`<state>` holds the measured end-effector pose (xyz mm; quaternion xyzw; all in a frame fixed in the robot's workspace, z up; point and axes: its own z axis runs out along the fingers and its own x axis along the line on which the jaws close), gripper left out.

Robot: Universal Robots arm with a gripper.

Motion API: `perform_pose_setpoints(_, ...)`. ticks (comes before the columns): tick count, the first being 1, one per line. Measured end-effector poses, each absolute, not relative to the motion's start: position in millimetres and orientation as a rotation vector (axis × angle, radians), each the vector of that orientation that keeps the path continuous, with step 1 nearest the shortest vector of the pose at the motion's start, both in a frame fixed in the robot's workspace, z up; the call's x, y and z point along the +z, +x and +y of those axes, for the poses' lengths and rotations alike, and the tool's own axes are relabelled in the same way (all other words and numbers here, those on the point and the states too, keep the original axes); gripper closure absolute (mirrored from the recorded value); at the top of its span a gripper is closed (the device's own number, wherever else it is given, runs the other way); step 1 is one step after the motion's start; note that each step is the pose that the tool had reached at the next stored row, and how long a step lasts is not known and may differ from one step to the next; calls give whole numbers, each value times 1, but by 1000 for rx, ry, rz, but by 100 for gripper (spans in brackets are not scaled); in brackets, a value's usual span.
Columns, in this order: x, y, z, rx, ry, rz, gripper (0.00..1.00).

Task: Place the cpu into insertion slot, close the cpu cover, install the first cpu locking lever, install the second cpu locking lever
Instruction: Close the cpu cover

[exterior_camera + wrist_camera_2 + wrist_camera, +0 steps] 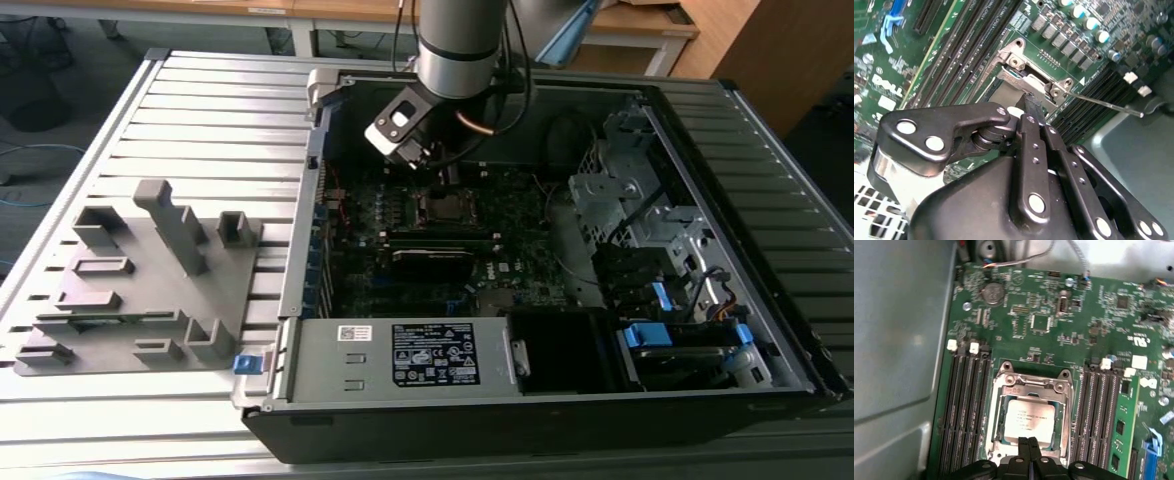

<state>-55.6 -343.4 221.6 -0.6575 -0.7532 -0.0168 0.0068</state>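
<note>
Holding the gripper (pixel 1027 441) fully closed and empty, we are hovering at the cpu cover (pixel 998 415) edge, over the seated cpu (pixel 1030 419).

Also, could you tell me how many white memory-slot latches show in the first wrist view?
4 white latches: two between the cpu and the grey case wall, two on the cpu's other side near the green memory module. Far-end latches may be hidden.
</note>
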Motion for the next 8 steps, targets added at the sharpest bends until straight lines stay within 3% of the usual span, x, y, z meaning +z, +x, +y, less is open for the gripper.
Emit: perform_pose_setpoints(8,221,-56,-343,-51,-1880,-2497,89)
